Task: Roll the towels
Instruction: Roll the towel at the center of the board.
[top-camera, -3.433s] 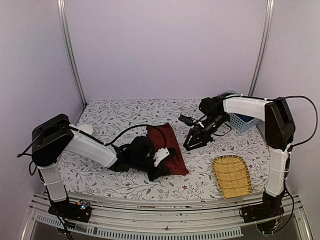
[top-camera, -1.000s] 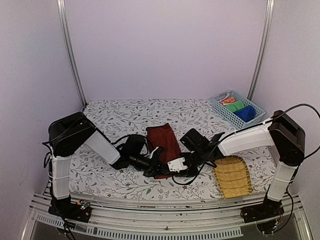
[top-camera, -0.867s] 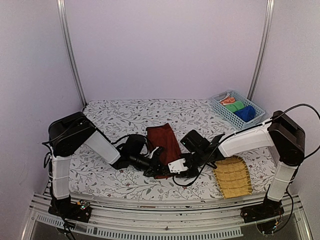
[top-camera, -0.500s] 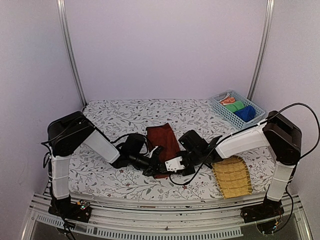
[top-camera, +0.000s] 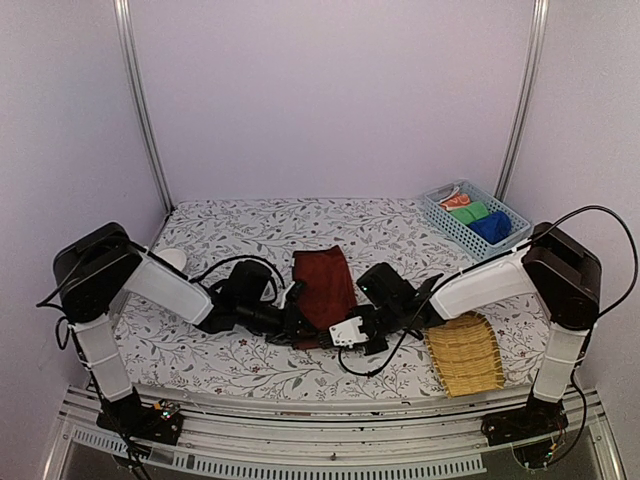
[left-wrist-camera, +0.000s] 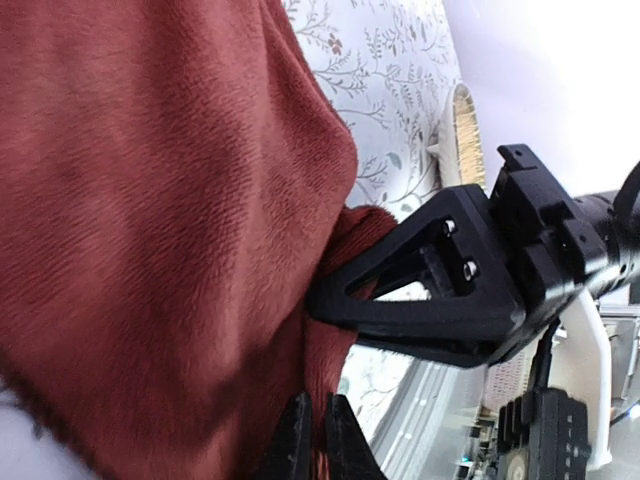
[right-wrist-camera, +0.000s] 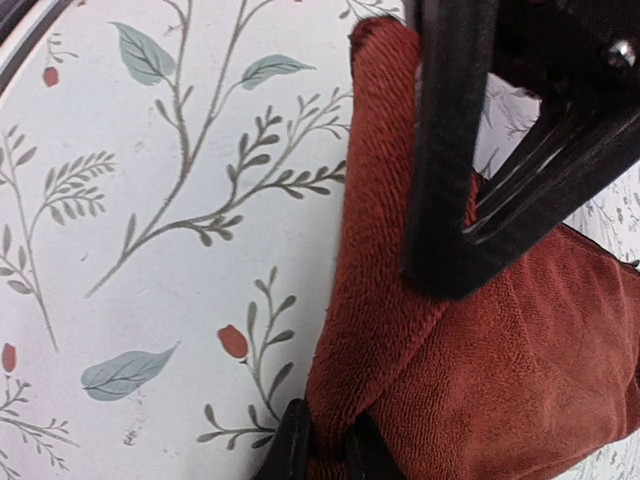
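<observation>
floral-patterned bench (top-camera: 240, 225) is carrying the red towel (top-camera: 325, 280) at lower centre, where left jaws and right jaws are each pinching its near hem, crowding together, so uneven pulling is probably risking a slipped or skewed roll.

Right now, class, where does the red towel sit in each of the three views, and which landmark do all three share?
Top external: the red towel lies at the centre of the picture, slightly low.
Left wrist: it fills the left half.
Right wrist: it is at the lower right, with a strip running up the middle.
Shared landmark: the floral tablecloth that shows beside the towel in every view.
</observation>
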